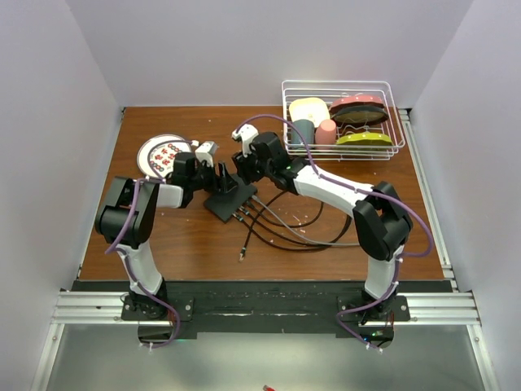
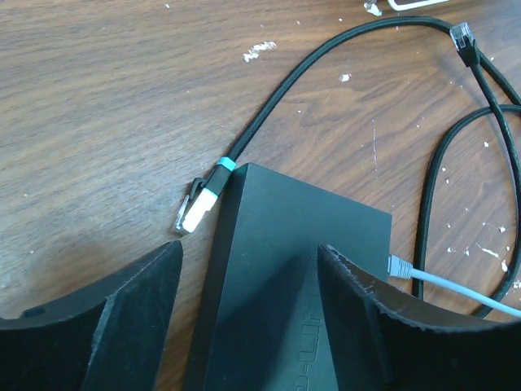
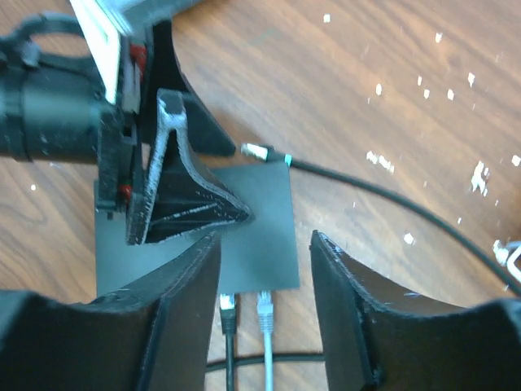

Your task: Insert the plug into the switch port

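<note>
The flat black switch (image 1: 230, 202) lies mid-table, also in the left wrist view (image 2: 285, 261) and the right wrist view (image 3: 264, 216). A black cable's plug with a cyan band (image 2: 195, 210) lies loose on the wood by the switch's corner, touching no gripper; it also shows in the right wrist view (image 3: 259, 151). A grey plug (image 3: 265, 308) and a black plug (image 3: 229, 311) sit at the switch's socket edge. My left gripper (image 2: 248, 301) is open, one finger on the switch's top, the other beside it. My right gripper (image 3: 264, 261) is open and empty above the switch.
A white patterned plate (image 1: 163, 153) lies at the back left. A wire rack (image 1: 395, 122) with dishes stands at the back right. Black cables (image 1: 301, 232) loop across the table in front of the switch, one ending in a loose plug (image 1: 242, 256). White crumbs dot the wood.
</note>
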Robot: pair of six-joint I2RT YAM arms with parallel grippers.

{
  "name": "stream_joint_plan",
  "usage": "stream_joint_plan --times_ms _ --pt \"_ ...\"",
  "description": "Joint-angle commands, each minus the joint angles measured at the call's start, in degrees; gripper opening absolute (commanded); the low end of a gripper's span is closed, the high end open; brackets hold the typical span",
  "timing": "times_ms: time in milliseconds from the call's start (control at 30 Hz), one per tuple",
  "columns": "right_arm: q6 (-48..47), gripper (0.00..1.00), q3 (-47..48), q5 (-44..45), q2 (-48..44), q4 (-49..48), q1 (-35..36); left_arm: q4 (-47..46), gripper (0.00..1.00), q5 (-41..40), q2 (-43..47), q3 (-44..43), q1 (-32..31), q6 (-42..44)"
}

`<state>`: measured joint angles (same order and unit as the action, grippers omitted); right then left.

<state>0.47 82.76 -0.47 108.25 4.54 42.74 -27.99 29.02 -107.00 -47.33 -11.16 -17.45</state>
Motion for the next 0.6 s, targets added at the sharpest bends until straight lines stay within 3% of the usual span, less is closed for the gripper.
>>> stream_joint_plan --times_ms 0,400,567 --pt "1.37 0.55 -3.04 1.79 -2.77 -0.49 0.06 1.98 0.75 -0.28 1.00 1.98 0.44 -0.74" --pt "2.61 0.64 -8.14 1.44 -5.24 -0.58 0.15 -2.15 0.77 2.53 3.73 4.35 0.70 -1.27" --pt "2.69 0.67 -10.07 0.73 -5.85 -0.23 0.15 -5.24 0.84 2.80 5.40 6.46 1.14 -2.32"
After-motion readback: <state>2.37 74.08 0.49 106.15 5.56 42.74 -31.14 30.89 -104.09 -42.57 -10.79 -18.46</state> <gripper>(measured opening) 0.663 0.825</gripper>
